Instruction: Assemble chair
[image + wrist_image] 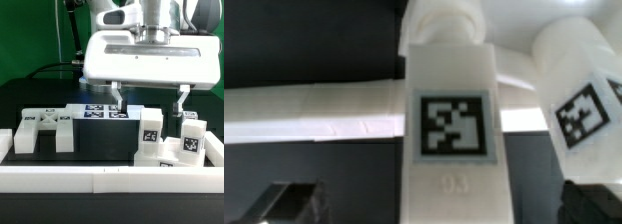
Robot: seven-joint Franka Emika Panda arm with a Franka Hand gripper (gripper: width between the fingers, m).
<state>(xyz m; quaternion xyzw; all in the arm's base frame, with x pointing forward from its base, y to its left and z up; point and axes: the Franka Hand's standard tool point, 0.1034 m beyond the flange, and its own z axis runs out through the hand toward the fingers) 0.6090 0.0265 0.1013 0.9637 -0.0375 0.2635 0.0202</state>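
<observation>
Altogether four white chair parts can be counted, possibly five. One gripper (150,99) hangs with its two fingers (118,97) spread wide apart, clamped on nothing. Straight below it, between the fingers but touching neither, stands one upright block (150,131) carrying a square tag. The wrist view shows this block close up, its tag facing the camera. Just beside the gripper, on the exterior view's right, is a second tagged block (191,140); whether it is one piece or two stacked is unclear. Behind the gripper, toward the exterior view's left, one flat panel (96,111) lies with four tags on top. Farther out that way sits one notched frame (40,130). A low white border rail (110,181) runs in front of the gripper and hides the feet of the blocks. In the wrist view the fingertips are dark and blurred.
</observation>
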